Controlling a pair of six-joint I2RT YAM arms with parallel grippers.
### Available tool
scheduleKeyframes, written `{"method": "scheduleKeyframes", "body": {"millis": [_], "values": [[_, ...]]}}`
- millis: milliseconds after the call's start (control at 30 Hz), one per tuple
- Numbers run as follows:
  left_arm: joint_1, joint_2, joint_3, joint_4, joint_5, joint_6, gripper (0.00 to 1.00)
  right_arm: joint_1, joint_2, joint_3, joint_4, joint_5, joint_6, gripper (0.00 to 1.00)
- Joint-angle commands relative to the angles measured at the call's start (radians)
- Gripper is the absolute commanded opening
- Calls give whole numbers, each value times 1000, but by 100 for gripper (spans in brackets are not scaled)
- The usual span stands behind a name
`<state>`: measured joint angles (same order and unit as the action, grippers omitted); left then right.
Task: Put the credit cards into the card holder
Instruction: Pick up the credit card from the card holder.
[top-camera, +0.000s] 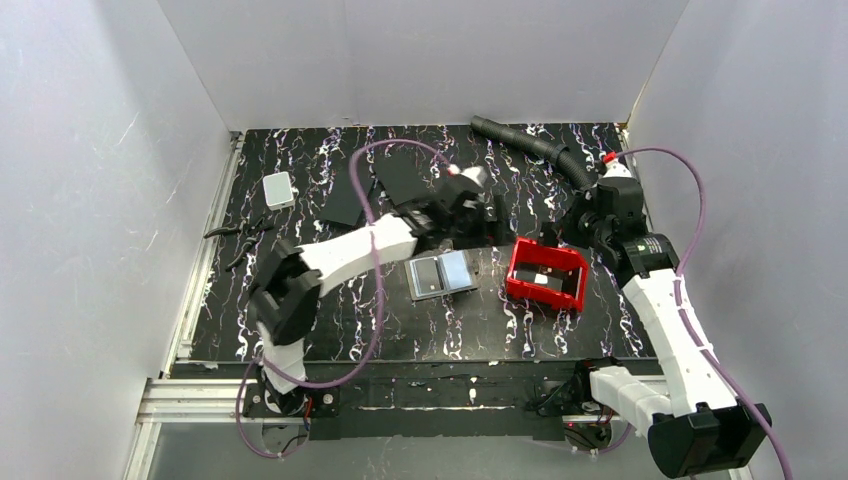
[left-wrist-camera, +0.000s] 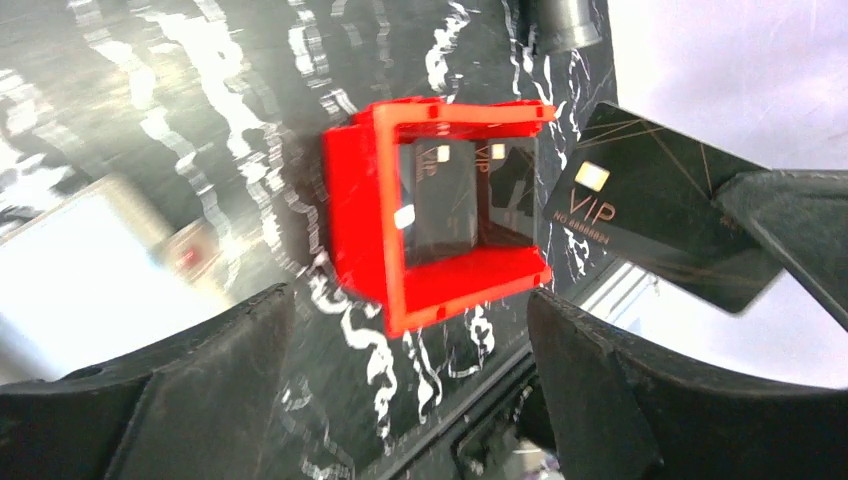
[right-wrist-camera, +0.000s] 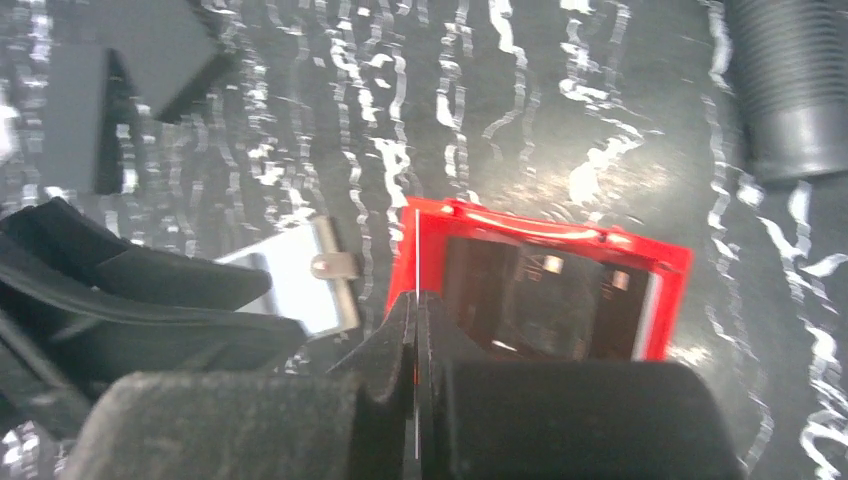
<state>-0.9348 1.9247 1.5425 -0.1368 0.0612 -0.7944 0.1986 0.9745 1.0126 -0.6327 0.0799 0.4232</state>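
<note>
The credit card (left-wrist-camera: 660, 225) at the right of the left wrist view bears gold "VIP", and beneath it a small line starting "NO" with digits too fine to read; the second card (left-wrist-camera: 440, 205), lying in the red tray (left-wrist-camera: 360, 230), also reads "VIP"

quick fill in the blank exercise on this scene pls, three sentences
1. The right gripper is shut on a credit card printed with the word ___.
2. More credit cards lie inside the ___ tray.
3. The card holder lies ___ on the table, beside the tray.

Missing words: VIP; red; open
</note>
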Motion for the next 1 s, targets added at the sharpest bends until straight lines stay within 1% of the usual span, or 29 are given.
{"method": "scheduleKeyframes", "body": {"millis": [0,67,100,167,233,267,300,333,400,467,500,567,633,700,767,800,867,900,967], "values": [[130,-316,-164,-99,73,-68,87,1,17,37,203,-216,90,1],[183,-444,-266,-76,106,-90,89,1,26,-9,343,-327,195,1],[211,-505,-309,-55,139,-109,90,1,28,-44,442,-388,263,1],[266,-615,-410,18,223,-182,90,8,28,-142,770,-455,451,1],[308,-684,-511,149,287,-292,90,31,27,-252,1027,-431,647,1],[319,-726,-553,234,298,-337,91,51,31,-301,1124,-397,716,1],[324,-776,-589,314,285,-362,91,75,37,-325,1190,-352,770,1],[324,-806,-613,358,261,-368,91,106,48,-338,1241,-303,807,1],[324,-844,-648,446,214,-379,92,184,72,-344,1304,-208,860,1],[324,-852,-676,535,178,-393,92,279,96,-344,1336,-106,893,1],[324,-847,-685,559,161,-408,92,306,110,-344,1360,-62,911,1],[324,-842,-700,596,122,-450,91,345,129,-341,1409,-9,936,1],[320,-840,-721,635,86,-495,91,371,139,-324,1414,39,942,1],[319,-820,-723,679,61,-520,90,389,159,-294,1420,54,953,1],[320,-772,-703,758,68,-536,86,392,167,-281,1451,93,959,1],[320,-745,-684,778,84,-529,84,392,162,-258,1414,97,950,1],[320,-692,-663,798,106,-503,74,398,177,-217,1378,61,968,1],[317,-656,-669,850,91,-508,66,412,187,-224,1412,71,982,1],[308,-633,-669,895,71,-495,59,425,188,-232,1414,96,983,1]]}}
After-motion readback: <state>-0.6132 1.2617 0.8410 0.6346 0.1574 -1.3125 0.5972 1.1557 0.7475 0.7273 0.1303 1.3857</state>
